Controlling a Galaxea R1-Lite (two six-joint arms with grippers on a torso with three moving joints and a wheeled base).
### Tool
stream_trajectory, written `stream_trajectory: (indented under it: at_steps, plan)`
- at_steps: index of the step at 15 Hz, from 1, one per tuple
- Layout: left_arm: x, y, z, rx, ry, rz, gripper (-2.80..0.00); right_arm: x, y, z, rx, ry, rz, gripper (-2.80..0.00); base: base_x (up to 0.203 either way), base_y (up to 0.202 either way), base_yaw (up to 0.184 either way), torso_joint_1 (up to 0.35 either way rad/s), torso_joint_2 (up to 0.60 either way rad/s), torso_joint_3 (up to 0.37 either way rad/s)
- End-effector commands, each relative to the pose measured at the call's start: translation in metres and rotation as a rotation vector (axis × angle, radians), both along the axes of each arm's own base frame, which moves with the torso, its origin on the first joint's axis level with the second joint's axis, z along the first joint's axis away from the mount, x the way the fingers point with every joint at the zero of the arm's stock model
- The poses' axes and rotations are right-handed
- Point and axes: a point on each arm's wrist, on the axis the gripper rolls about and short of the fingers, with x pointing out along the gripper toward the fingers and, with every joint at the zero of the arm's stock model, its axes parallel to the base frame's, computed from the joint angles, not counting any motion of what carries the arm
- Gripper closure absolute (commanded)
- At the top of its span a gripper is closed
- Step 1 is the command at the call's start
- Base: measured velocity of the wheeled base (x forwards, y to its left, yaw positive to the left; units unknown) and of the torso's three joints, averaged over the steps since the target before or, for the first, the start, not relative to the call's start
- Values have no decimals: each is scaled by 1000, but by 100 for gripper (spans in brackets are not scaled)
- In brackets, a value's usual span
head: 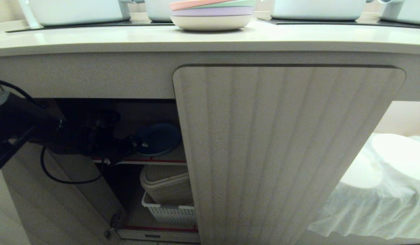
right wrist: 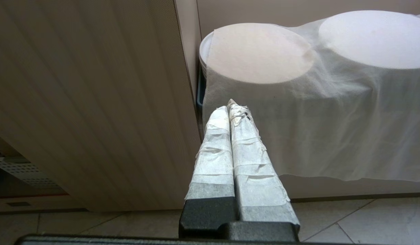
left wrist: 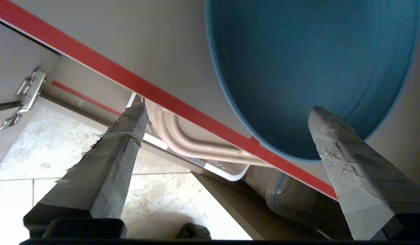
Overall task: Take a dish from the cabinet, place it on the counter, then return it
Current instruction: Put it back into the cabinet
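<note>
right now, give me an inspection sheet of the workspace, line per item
surface: cream counter runs across the top, black mats inset at the back
job's things: blue dish lies flat on the inner shelf of the cabinet, left door open, right fluted door shut
clutter: pastel plate stack and white pots on the counter; white basket with a beige container on the cabinet floor
grippers: left end effector open at the shelf edge, one finger over the dish rim, not gripping; right end effector shut, parked low by the shut door
cables: black cable loops under the left arm
surroundings: white cloth draped over round things to the right; tiled floor
</note>
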Motion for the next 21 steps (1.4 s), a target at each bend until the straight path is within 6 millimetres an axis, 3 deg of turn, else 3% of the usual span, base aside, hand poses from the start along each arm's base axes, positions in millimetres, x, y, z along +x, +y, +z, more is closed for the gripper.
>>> stream_trajectory:
  at_steps: [1, 4, 10, 14, 15, 21]
  plan:
    - [-1, 1, 2, -1, -6, 6, -280, 0, 0, 0, 0, 0, 1, 0, 0, 0, 0, 0, 0, 0]
    - [-9, 0, 6, 0, -38, 4, -280, 0, 0, 0, 0, 0, 1, 0, 0, 0, 0, 0, 0, 0]
    - [-24, -11, -5, 106, -221, -47, -280, 0, 0, 0, 0, 0, -1, 0, 0, 0, 0, 0, 0, 0]
    - [-28, -16, -6, 120, -224, -57, -280, 0, 0, 0, 0, 0, 1, 0, 0, 0, 0, 0, 0, 0]
    - [-28, -17, -5, 120, -228, -57, 0, 0, 0, 0, 0, 0, 0, 0, 0, 0, 0, 0, 0, 0]
    - [-34, -17, -6, 144, -259, -78, 0, 0, 0, 0, 0, 0, 1, 0, 0, 0, 0, 0, 0, 0]
